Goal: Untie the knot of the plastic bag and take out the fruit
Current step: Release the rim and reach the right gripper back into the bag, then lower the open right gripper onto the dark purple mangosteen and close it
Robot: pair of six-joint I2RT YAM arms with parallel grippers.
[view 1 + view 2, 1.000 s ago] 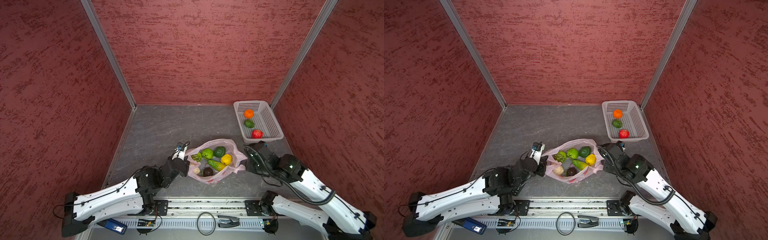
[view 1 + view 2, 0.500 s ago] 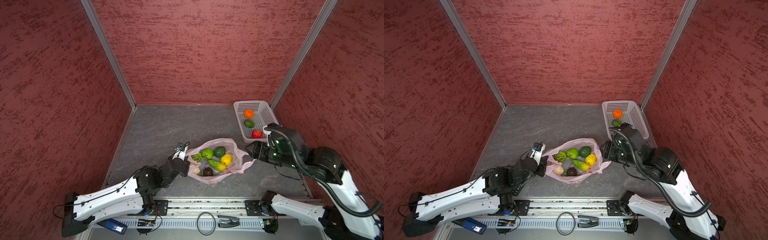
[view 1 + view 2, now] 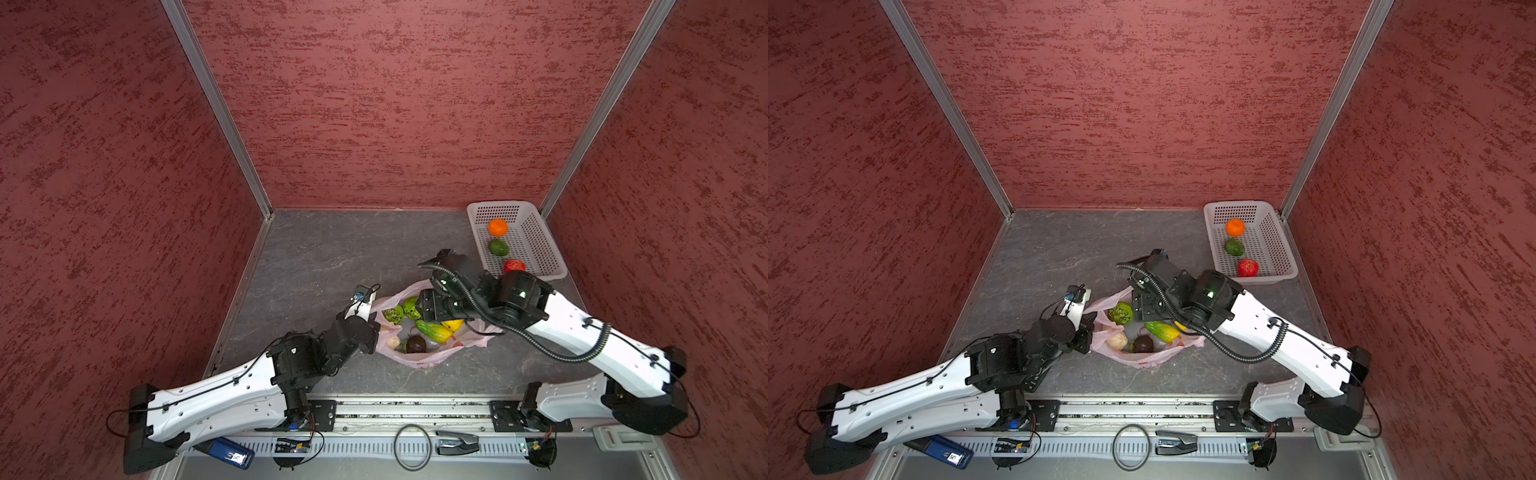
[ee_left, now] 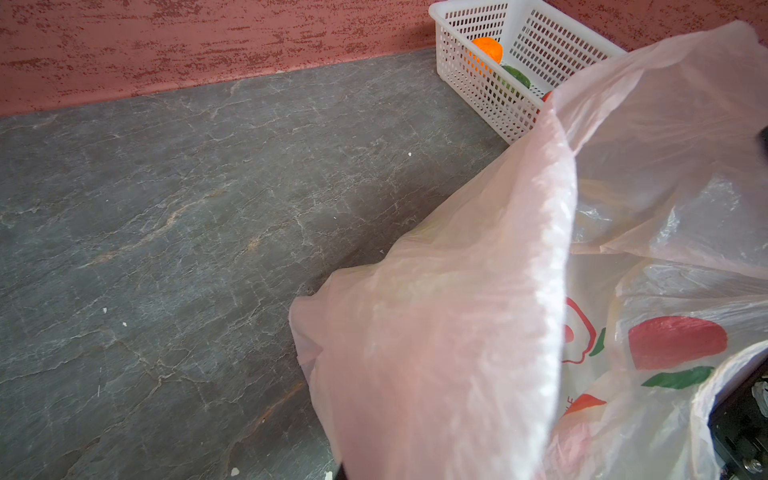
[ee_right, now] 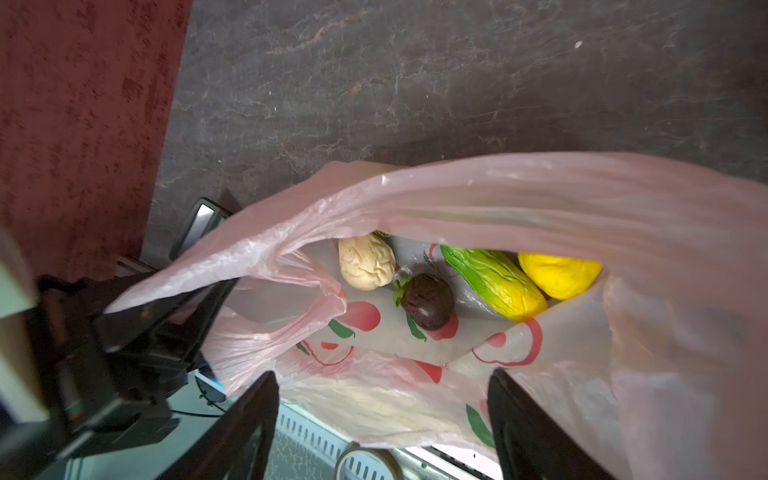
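A thin translucent pink plastic bag [image 3: 432,359], no knot visible, is spread on the grey stone-patterned table [image 3: 324,257], its rim clamped by the left gripper [image 3: 372,332] so the mouth is held wide for the right gripper [image 5: 382,374], jaws apart, poised above the small toy fruit [image 5: 428,301] inside.

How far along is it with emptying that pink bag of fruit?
Done: the pink bag gapes open, no knot in sight; orange fruit, green fruit and red fruit lie in the white basket. In hand: the left gripper pinches the bag's edge; the right gripper hangs open over the mouth, holding nothing. Left inside, at least: beige piece, dark brown piece, green-and-yellow piece, yellow piece, bright green piece.
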